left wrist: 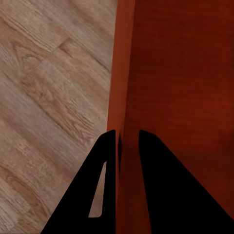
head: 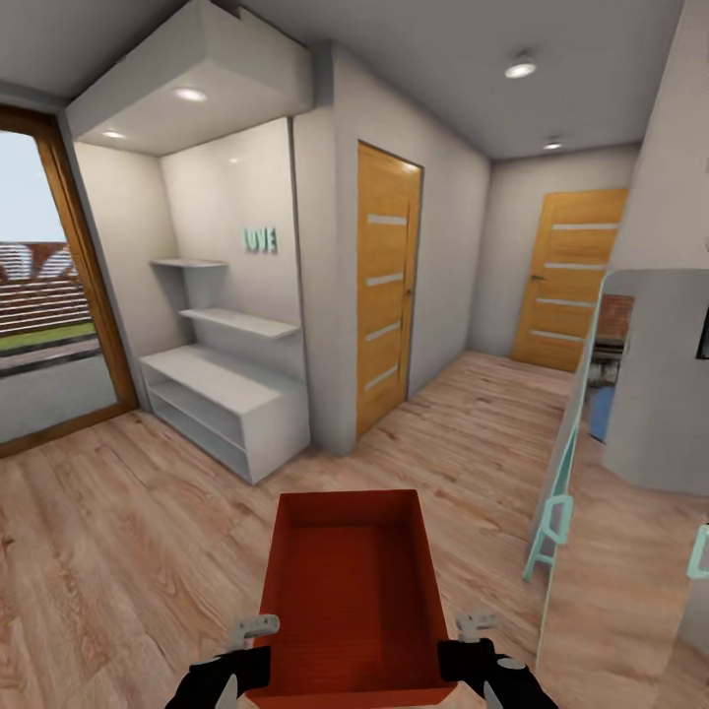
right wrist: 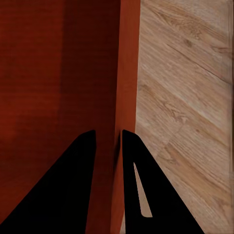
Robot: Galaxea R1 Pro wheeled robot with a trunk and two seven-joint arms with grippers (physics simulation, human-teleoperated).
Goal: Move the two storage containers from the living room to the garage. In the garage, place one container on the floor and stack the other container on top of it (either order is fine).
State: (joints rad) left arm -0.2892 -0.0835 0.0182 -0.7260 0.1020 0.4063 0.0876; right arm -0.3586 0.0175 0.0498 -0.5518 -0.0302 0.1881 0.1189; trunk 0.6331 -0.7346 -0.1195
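One orange-red storage container point(head: 350, 591) hangs low in the middle of the head view, open top up and empty, held above light wood plank flooring. My left gripper point(head: 258, 640) is shut on its left wall; the left wrist view has that wall point(left wrist: 126, 73) pinched between the two black fingers point(left wrist: 161, 195). My right gripper point(head: 471, 638) is shut on the right wall, and the right wrist view has this wall point(right wrist: 127, 73) clamped between the fingers point(right wrist: 73, 195). The garage is out of view.
A white shelving alcove point(head: 231, 394) stands ahead left beside a glass door point(head: 44, 295). A wooden door point(head: 386, 286) is straight ahead and another wooden door point(head: 571, 281) closes the hallway's far end. A grey wall point(head: 655, 384) and a pale leaning frame point(head: 559, 492) crowd the right.
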